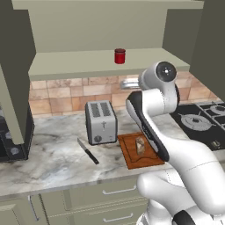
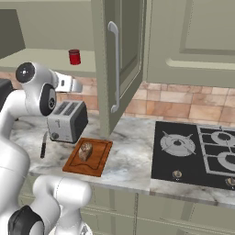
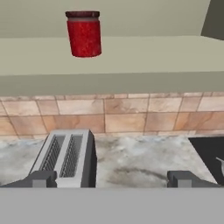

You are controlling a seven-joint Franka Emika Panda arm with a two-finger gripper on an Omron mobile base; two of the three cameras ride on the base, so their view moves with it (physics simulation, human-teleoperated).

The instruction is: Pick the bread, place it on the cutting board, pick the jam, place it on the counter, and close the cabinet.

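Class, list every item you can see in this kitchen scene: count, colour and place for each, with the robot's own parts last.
jam: one, red, on the open cabinet's shelf
cabinet: one, olive-green, doors open
bread: one, brown, on the cutting board
cutting board: one, reddish-brown, right of the toaster
toaster: one, silver, on the counter
knife: one, black-handled, left of the board
counter: one, grey-white marbled
stovetop: one, black, right end
pincer: one, dark tips, open, above the counter

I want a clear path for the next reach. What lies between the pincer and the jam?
Nothing. In the hand view the open pincer looks up at the jam on the cabinet shelf; the toaster sits lower, aside.
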